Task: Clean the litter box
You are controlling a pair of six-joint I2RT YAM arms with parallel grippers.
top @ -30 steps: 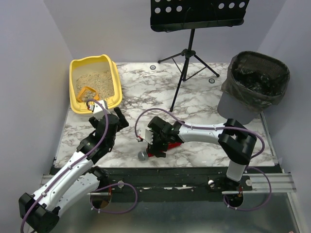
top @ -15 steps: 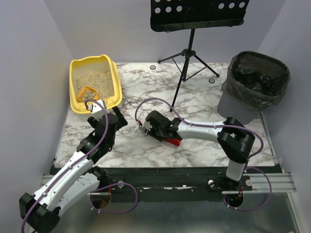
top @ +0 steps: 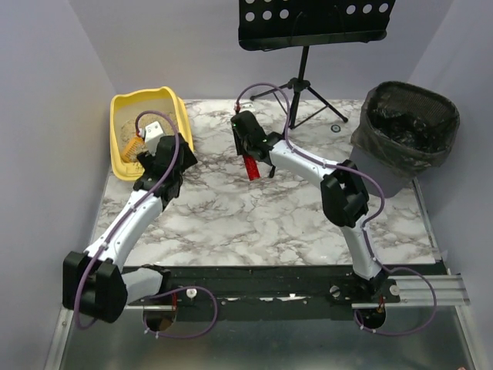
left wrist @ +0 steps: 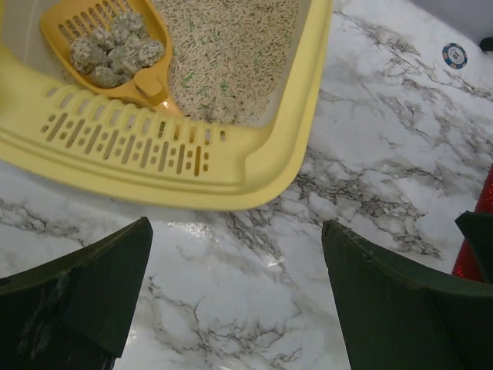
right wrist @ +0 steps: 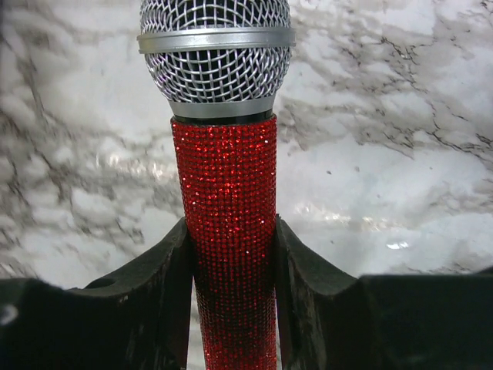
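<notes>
While the right gripper (right wrist: 231,258) clamps a red glittery microphone (right wrist: 223,169), the left gripper (left wrist: 235,254) hovers wide open and empty beside the far-left yellow plastic litter box (left wrist: 154,150), likely reaching next for the orange slotted scoop (left wrist: 148,79).

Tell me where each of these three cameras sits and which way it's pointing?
Top view: fixed above and behind the arms, looking down on the marble table; both arms show whole.
Left wrist: rides the left arm, facing the litter box lip and scoop; open left fingers frame it.
Right wrist: rides the right arm, looks along the red microphone gripped by the right fingers, marble below.
Shared: litter box and scoop appear in the top and left wrist views.
</notes>
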